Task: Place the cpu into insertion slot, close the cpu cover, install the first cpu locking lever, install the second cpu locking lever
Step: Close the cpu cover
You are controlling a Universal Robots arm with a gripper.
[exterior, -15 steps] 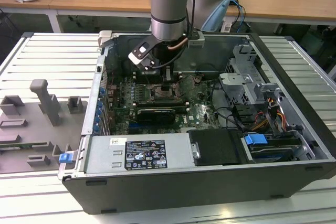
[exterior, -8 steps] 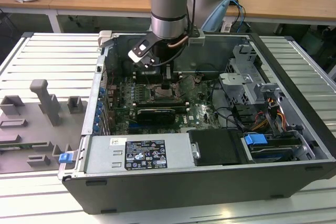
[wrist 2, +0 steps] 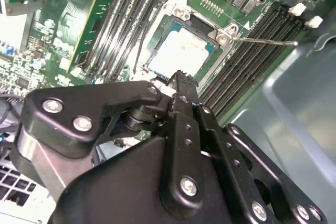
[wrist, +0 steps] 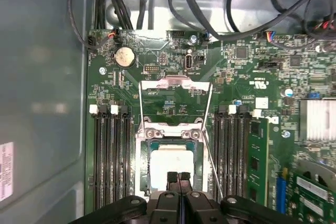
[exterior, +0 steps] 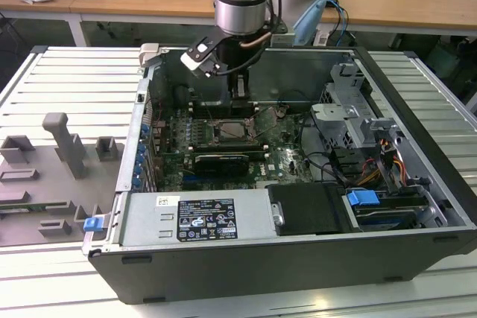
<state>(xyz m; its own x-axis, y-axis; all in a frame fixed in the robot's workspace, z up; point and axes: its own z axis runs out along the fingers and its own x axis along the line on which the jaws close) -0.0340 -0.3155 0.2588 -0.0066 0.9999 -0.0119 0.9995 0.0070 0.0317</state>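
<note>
Cpu (wrist: 176, 162): flat in the insertion slot (wrist: 143, 161), sides parallel to its rim.
Cpu cover (wrist: 176, 83): swung open, free end pointing away from the slot.
Fingers (wrist: 171, 177): together, empty, over the cpu's edge.

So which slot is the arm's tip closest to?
The square insertion slot holding the pale cpu, beneath the end effector; not the long black memory slots.

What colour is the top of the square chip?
The cpu top is pale silvery grey, seen best in the first wrist view.
</note>
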